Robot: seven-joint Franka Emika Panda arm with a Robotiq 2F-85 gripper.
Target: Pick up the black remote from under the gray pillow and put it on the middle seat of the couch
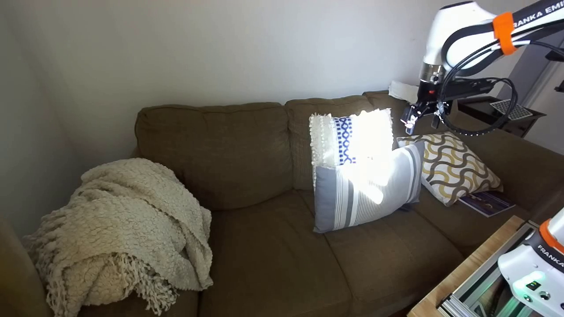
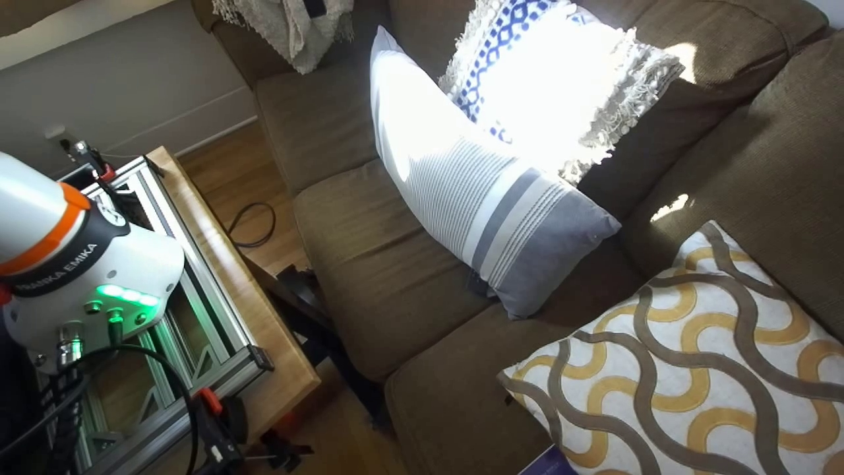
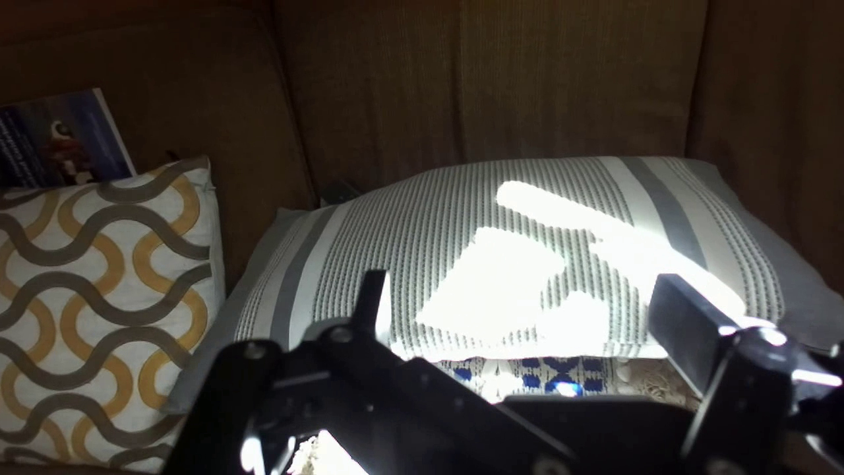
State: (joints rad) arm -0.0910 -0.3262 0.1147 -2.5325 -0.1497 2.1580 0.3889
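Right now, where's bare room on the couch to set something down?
The couch between the cream blanket and the gray striped pillow looks bare, as does the front of the middle seat, ahead of that pillow. Crowded: behind it, where the blue-and-white pillow stands, and at the end away from the blanket, where the wavy-patterned pillow partly hides a book.

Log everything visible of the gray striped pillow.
Plump and rectangular, apparently fabric, the gray striped pillow has gray ends, wider gray bands and a finely striped pale middle, part lost in glare. It rests on the couch, tilted back against the fringed blue-patterned pillow. What may be the remote shows dark by its lower edge.
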